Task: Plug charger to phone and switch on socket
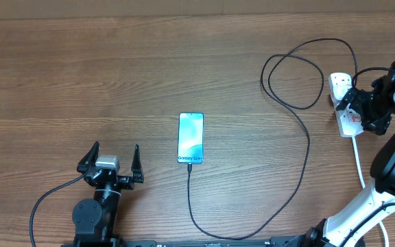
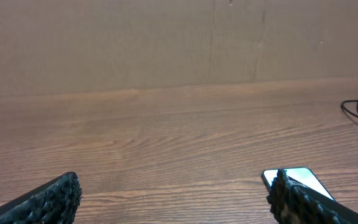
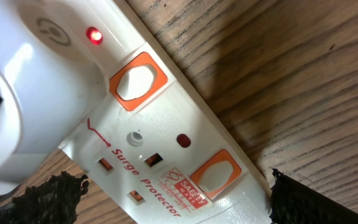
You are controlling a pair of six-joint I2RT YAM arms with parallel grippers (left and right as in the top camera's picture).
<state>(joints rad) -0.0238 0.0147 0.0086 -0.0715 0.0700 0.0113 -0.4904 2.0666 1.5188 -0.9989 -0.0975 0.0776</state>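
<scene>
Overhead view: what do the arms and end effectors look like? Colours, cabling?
Left arm: black, round joint housings, a grey block behind the left end effector, a thin black cable trailing off. Right arm: white links, black joints; right end effector black. Fingers are black with a rough, knobbly texture.
</scene>
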